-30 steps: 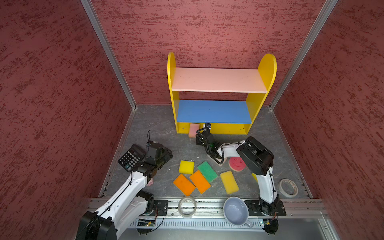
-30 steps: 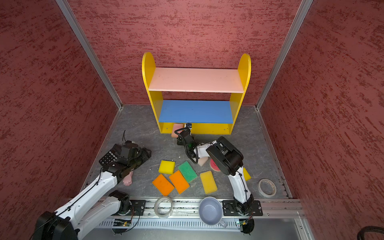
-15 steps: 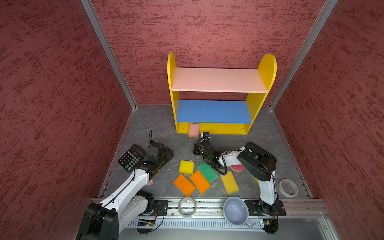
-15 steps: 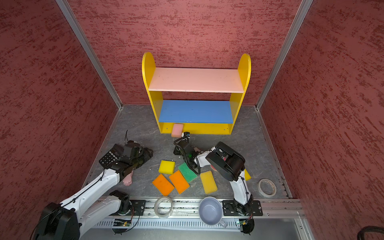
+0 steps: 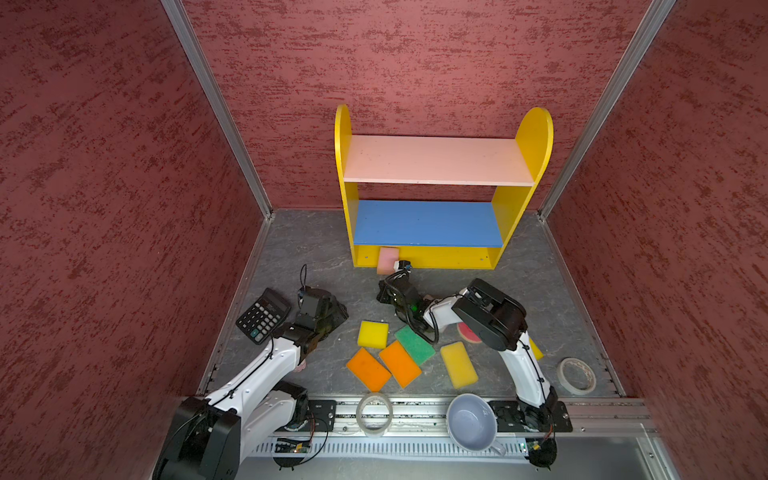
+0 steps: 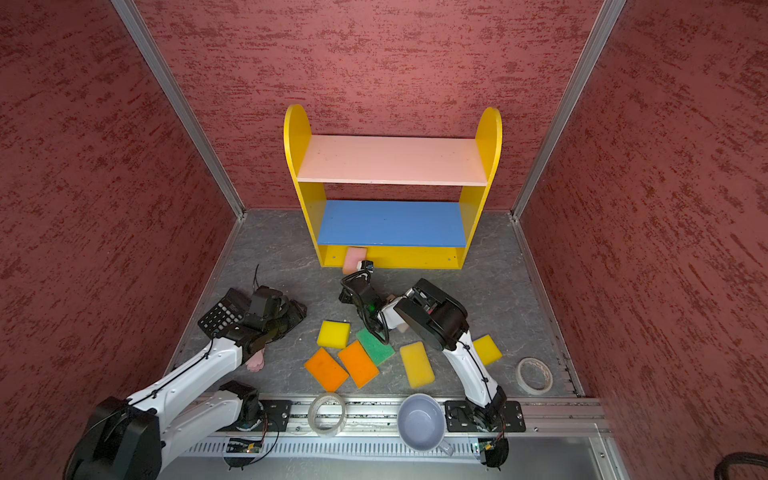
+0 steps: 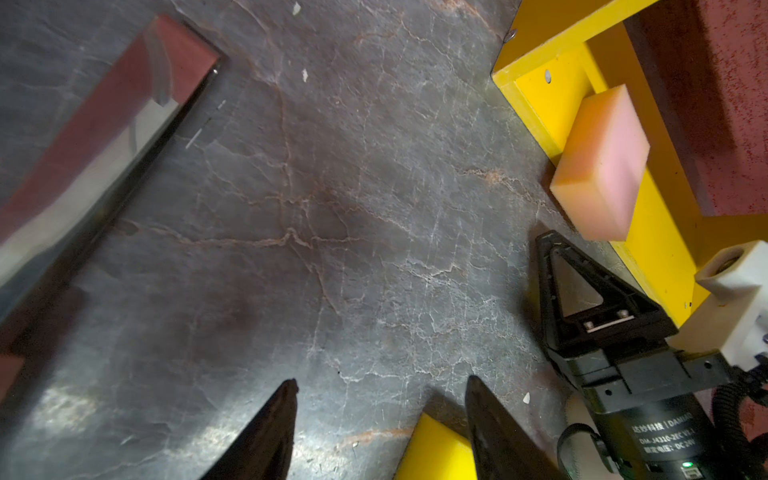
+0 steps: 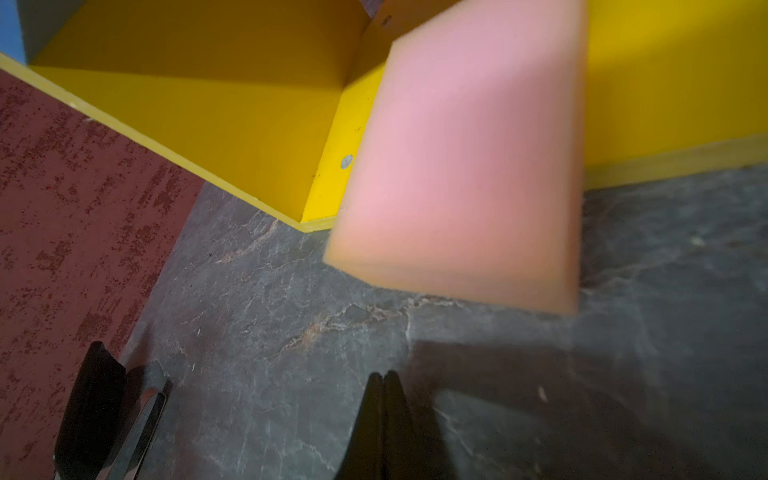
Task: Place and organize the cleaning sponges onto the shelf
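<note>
Three walls point(image 5: 415, 50) enclose cell: maroon, rough mottled texture, back and both sides. Aluminium corner posts point(image 5: 216, 108) run up where walls meet, seen in both top views. Desk point(image 5: 316, 249) dark grey, stone-like, pale and rusty veins; dull glare patches in left wrist view. Slotted metal rail point(image 5: 602, 409) along near edge. Lighting even, shadows soft.

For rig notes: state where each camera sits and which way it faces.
Both top views: high in front, looking down at the three-tier yellow shelf; left arm, right arm show.
Left wrist: low, facing the shelf's base; open left gripper, also right gripper.
Right wrist: close on the pink rectangular foam sponge; own shut gripper.
Wrist views share that sponge.
</note>
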You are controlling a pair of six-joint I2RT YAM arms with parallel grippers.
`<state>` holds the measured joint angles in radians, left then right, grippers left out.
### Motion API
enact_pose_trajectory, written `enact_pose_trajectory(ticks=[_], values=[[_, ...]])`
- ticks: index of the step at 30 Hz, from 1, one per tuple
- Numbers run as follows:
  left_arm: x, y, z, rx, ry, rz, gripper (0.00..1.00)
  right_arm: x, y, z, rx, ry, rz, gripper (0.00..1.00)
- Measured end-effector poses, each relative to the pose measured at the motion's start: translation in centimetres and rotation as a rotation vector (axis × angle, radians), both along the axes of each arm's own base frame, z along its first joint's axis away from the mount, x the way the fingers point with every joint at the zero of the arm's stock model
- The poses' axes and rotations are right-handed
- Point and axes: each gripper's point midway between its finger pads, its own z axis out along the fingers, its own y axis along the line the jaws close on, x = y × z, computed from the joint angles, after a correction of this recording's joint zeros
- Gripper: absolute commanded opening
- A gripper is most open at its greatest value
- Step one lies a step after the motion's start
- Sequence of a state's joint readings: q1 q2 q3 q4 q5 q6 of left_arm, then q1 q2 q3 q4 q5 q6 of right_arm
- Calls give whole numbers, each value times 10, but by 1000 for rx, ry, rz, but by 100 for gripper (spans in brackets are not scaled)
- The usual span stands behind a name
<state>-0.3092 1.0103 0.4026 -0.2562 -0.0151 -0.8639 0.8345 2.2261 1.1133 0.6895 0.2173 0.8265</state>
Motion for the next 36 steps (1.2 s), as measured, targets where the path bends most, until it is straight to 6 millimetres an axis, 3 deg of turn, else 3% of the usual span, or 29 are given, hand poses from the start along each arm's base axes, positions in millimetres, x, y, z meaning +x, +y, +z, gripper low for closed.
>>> enact_pose_trajectory(ticks=[11, 15, 23, 31, 36], values=[[0, -7, -15, -7, 43, -13, 64, 49, -24, 5, 86, 15, -99, 0], [2, -8, -16, -8, 43, -14, 64, 58, -24, 6, 104, 16, -102, 0], [3, -10, -24, -5, 60, -19, 64, 56, -23, 7, 128, 14, -86, 0], [2, -15, -25, -17, 66, -35, 61, 34, -30, 8, 237, 86, -76, 0], [2, -17, -24, -19, 63, -40, 61, 35, -31, 10, 291, 105, -85, 0]])
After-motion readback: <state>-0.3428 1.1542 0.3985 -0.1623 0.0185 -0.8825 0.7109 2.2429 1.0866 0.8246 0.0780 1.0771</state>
